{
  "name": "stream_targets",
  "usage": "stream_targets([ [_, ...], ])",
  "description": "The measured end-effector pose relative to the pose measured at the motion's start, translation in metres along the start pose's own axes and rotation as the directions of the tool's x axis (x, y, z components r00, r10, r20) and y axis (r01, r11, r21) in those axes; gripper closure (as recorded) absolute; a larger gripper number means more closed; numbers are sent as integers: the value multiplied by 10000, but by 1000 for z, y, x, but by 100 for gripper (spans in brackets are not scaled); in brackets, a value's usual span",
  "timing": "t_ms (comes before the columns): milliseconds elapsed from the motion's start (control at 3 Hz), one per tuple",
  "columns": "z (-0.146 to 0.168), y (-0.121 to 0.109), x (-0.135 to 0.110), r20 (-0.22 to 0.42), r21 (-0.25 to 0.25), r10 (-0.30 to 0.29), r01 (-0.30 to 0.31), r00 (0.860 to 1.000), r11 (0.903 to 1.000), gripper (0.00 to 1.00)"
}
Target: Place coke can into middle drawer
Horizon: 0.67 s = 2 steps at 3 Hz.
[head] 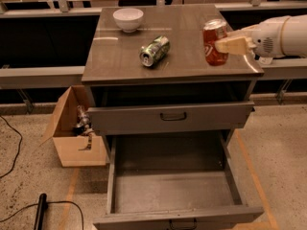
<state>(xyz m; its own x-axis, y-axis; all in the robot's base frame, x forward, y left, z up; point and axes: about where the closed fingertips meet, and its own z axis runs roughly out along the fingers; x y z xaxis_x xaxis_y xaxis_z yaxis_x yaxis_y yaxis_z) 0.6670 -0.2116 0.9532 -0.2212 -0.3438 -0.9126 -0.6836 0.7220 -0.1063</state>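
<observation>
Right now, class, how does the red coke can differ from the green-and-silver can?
The coke can is red and upright; the green-and-silver can lies on its side. The tool grips the coke can near the cabinet top's right edge; the green-and-silver can lies untouched mid-top. Both are similar-sized soda cans.
</observation>
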Motion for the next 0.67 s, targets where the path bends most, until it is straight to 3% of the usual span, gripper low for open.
stream_targets([
  [333, -25, 39, 14, -223, -1064, -47, 23, 9997, 9943, 100],
  [667, -36, 64, 27, -442, -1880, -184, 98, 9989, 9821, 100],
])
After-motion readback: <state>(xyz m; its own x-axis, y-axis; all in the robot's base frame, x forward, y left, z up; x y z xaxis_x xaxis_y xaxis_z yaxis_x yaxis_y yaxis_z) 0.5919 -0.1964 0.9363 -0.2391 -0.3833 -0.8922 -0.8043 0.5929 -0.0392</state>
